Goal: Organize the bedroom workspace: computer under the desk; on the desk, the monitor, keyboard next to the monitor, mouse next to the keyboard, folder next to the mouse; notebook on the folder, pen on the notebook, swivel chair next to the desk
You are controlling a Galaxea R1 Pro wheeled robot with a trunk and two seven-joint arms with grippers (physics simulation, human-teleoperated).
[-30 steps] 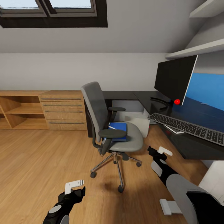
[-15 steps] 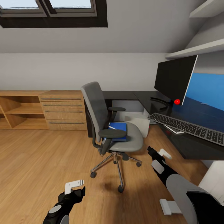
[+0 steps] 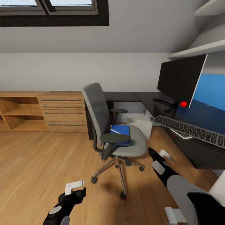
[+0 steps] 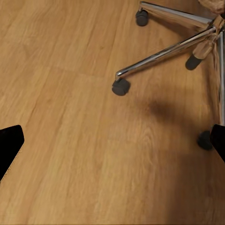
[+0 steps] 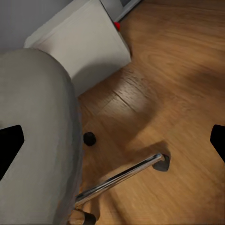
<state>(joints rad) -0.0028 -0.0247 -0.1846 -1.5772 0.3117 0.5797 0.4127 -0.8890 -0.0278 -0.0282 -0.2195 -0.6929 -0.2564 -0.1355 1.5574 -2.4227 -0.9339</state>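
At the far left of the room we see a light-wood drawer chest (image 3: 64, 111) against the wall. Low over the wood floor (image 3: 37, 168) hangs our left gripper (image 3: 75, 187), jaws wide apart and empty. The swivel chair (image 3: 109, 131) stands mid-room with the folder (image 3: 120, 130) on its seat. Our right gripper (image 3: 162, 154), jaws wide, hovers beside the seat. The computer (image 3: 140, 124) sits under the desk (image 3: 193, 147), which carries the keyboard (image 3: 190, 130) and monitor (image 3: 181, 79).

The swivel chair (image 3: 114, 131) has matt grey cloth upholstery and a shiny chromed metal base. The floor (image 3: 37, 165) is smooth satin wood planking. At three o'clock, the desk (image 3: 200, 125) top is glossy black.
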